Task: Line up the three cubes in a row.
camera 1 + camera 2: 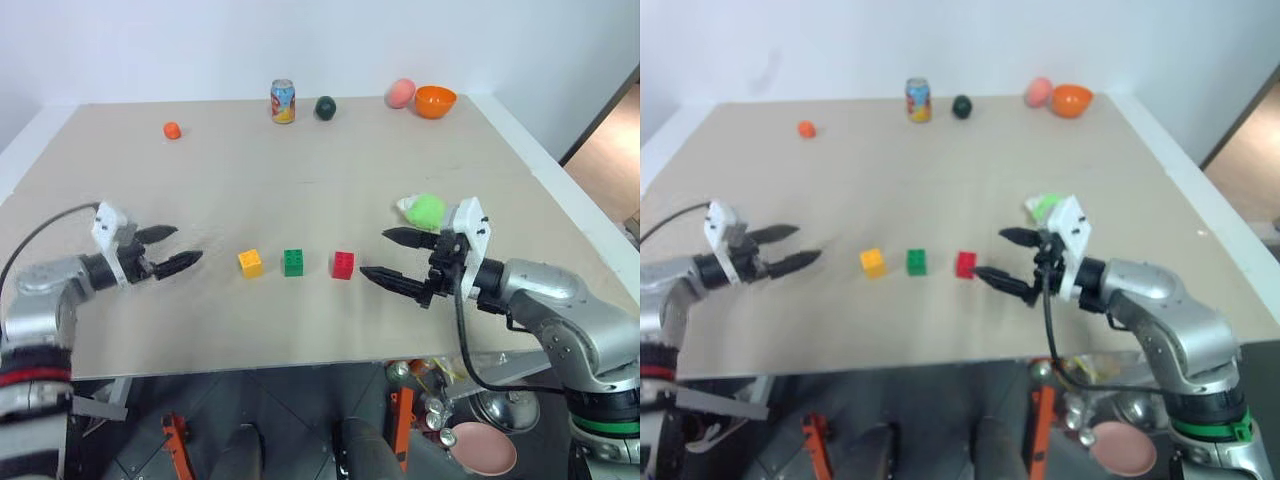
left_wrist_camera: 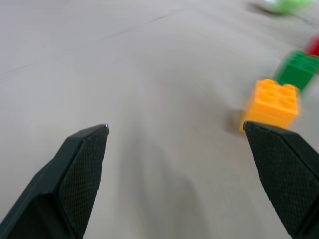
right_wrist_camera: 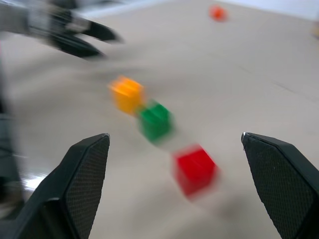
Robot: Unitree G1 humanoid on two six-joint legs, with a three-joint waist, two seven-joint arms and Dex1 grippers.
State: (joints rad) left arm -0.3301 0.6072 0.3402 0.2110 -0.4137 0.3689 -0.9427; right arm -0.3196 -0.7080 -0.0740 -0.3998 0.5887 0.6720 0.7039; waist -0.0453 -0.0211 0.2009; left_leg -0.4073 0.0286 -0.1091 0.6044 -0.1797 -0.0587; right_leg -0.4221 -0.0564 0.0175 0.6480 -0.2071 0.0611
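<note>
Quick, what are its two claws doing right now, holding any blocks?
Left gripper: open, holding nothing, beside the yellow cube.
Right gripper: open, holding nothing, beside the red cube.

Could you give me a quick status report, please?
Left claw and right claw open, empty. Yellow cube, green cube, red cube in a row. Nothing between them.

Three cubes (image 1: 293, 263) in a row on the table (image 1: 300, 180); left gripper (image 1: 172, 250) left, right gripper (image 1: 395, 260) right
</note>
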